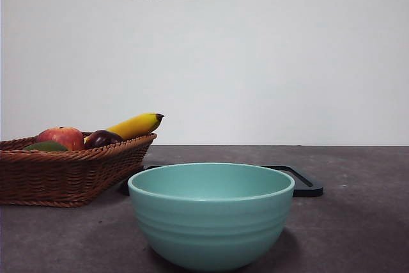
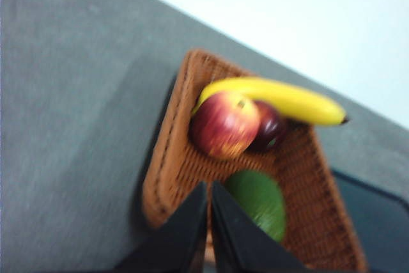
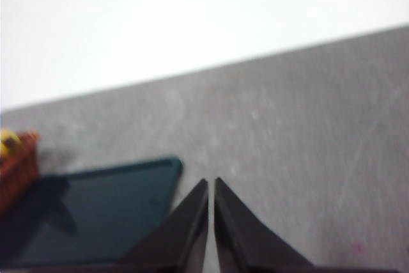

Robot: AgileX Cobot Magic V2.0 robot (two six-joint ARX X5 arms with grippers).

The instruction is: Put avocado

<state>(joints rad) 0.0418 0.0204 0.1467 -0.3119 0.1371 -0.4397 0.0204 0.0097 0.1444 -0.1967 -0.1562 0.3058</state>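
Observation:
The avocado [image 1: 46, 147] is a dull green fruit lying in the brown wicker basket [image 1: 70, 174] at the left of the table. Only its top shows over the basket rim in the front view. In the left wrist view the avocado [image 2: 259, 201] lies in the basket [image 2: 169, 151] beside the red apple [image 2: 223, 124]. My left gripper [image 2: 209, 187] is shut and empty, short of the basket and pointing toward it. My right gripper [image 3: 211, 182] is shut and empty above the bare table. Neither gripper shows in the front view.
The basket also holds a red apple [image 1: 62, 137], a dark plum [image 1: 102, 138] and a yellow banana [image 1: 136, 125]. A teal bowl [image 1: 211, 212] stands front and centre. A black tray [image 1: 305, 182] lies flat behind it and shows in the right wrist view [image 3: 96, 212].

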